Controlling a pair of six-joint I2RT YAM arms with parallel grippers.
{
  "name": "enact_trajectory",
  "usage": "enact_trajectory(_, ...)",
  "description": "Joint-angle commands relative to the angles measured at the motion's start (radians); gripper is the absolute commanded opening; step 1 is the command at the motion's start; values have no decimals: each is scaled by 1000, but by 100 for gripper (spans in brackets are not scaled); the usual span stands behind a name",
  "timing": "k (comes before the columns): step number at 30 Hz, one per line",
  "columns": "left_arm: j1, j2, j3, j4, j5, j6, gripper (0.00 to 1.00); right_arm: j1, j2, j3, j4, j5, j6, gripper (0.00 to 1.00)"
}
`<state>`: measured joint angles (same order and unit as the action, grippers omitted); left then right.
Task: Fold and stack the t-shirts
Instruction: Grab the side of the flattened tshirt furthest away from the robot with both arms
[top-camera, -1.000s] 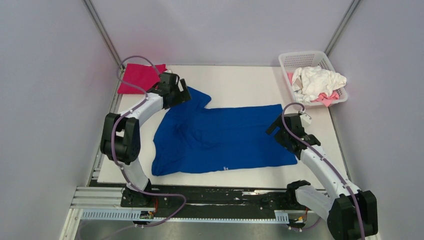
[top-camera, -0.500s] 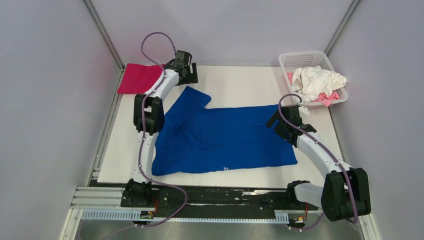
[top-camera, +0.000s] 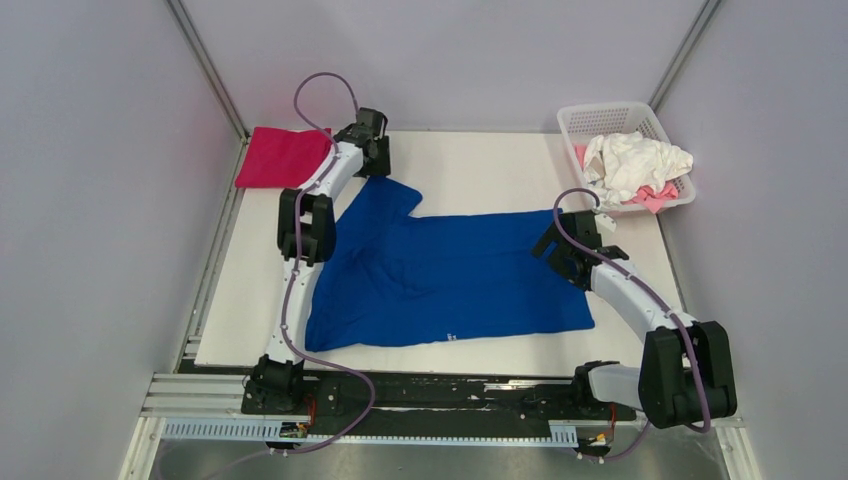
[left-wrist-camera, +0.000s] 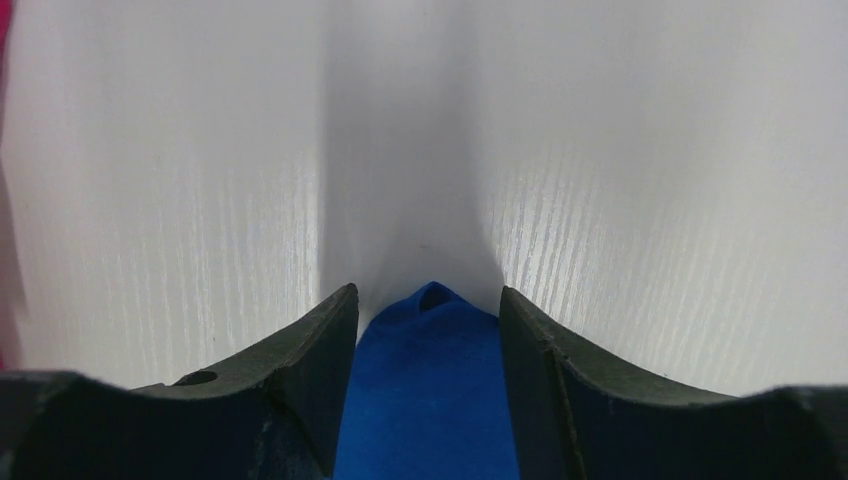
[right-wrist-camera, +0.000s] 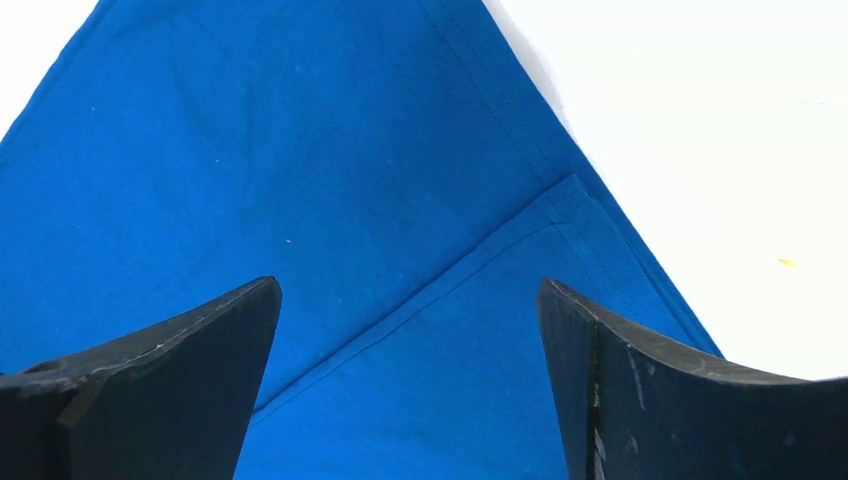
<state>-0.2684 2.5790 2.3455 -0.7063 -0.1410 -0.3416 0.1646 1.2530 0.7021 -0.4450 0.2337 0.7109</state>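
The royal-blue t-shirt (top-camera: 450, 270) lies spread on the white table, plain side up, its chest graphic hidden. My left gripper (top-camera: 372, 162) is at the shirt's far left sleeve tip. In the left wrist view the left gripper (left-wrist-camera: 425, 300) is closing on a fold of blue cloth (left-wrist-camera: 430, 400) that fills the gap. My right gripper (top-camera: 560, 250) hovers open over the shirt's right edge. In the right wrist view the right gripper (right-wrist-camera: 410, 290) has its jaws wide apart above a blue seam (right-wrist-camera: 300, 150). A folded magenta t-shirt (top-camera: 282, 155) lies at the far left corner.
A white basket (top-camera: 610, 112) at the far right holds crumpled white t-shirts (top-camera: 635, 160) and a pale pink one (top-camera: 655, 197). The enclosure walls stand close on both sides. The table's near edge runs just above the arm bases.
My left arm has stretched out from over the sleeve towards the far edge, then come slightly back. The right gripper has barely moved. The shirt lies much as before.
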Motion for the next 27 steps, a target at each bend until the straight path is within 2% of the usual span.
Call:
enact_trajectory(1, -7, -25, -37, -10, 28, 9, 59, -7, 12, 32, 42, 4, -19, 100)
enact_trajectory(6, -25, -23, -47, -27, -17, 28, 47, -7, 21, 37, 43, 6, -22, 100)
enact_trajectory(10, -41, -24, -44, -33, -76, 52, 33, -13, 33, 55, 47, 23, -24, 100)
enact_trajectory(12, -42, -27, -43, -30, -78, 59, 24, -17, 50, 79, 48, 42, -26, 100)
enact_trajectory(15, -43, -33, -42, -23, -75, 74, 2, -27, 112, 148, 47, 66, -37, 100)
enact_trajectory(18, -46, -53, -54, -9, -71, 88, 0, -37, 194, 237, 46, 100, -40, 100)
enact_trajectory(22, -56, -155, -136, 48, -59, 113, 0, -50, 369, 419, 15, 151, -67, 98)
enact_trajectory(27, -83, -327, -356, 195, -69, 134, 0, -53, 614, 671, -63, 219, -117, 88)
